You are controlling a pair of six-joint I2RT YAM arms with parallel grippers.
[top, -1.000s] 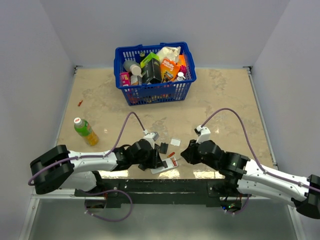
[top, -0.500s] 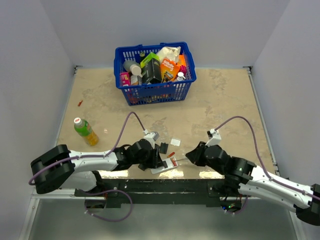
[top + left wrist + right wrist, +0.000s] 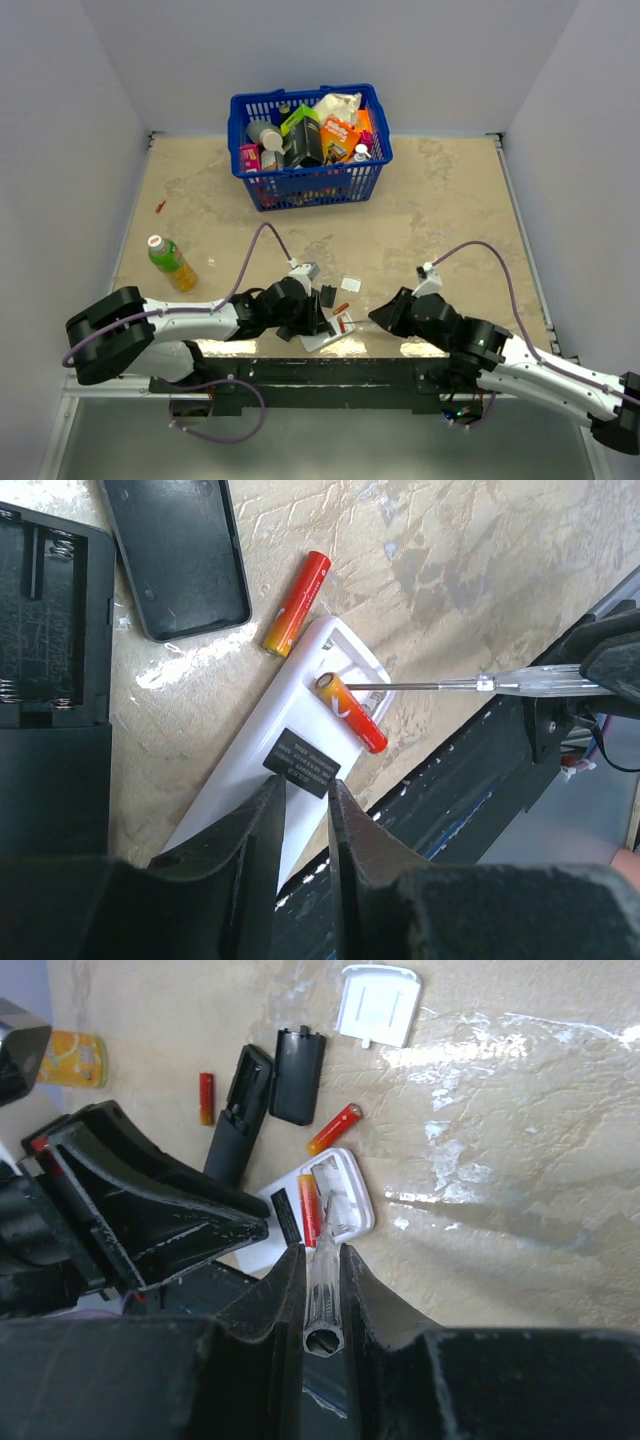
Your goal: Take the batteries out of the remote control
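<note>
One wide bench [image 3: 450,190] fills the top view, with a full blue basket [image 3: 310,183] at its top centre. Two arms reach in from the bottom edge. The left gripper [image 3: 303,790] has its jaws part open and pressed on top of the white remote [image 3: 280,715], low in the middle. The right gripper [image 3: 320,1260] has its jaws squeezed on a see-through screwdriver [image 3: 323,1300]. A green bottle [image 3: 172,262] is at the left. A black remote [image 3: 50,620], open and bare inside, sits in the upper left of the left wrist view, its black cover [image 3: 180,555] beside it. A white cover [image 3: 378,1005] lies at the top of the right wrist view. The screwdriver tip touches one battery [image 3: 352,712] tilted in the white remote's open slot. A second battery [image 3: 296,602] lies on the bench just above it. A third battery [image 3: 206,1098] lies next to the black remote.
</note>
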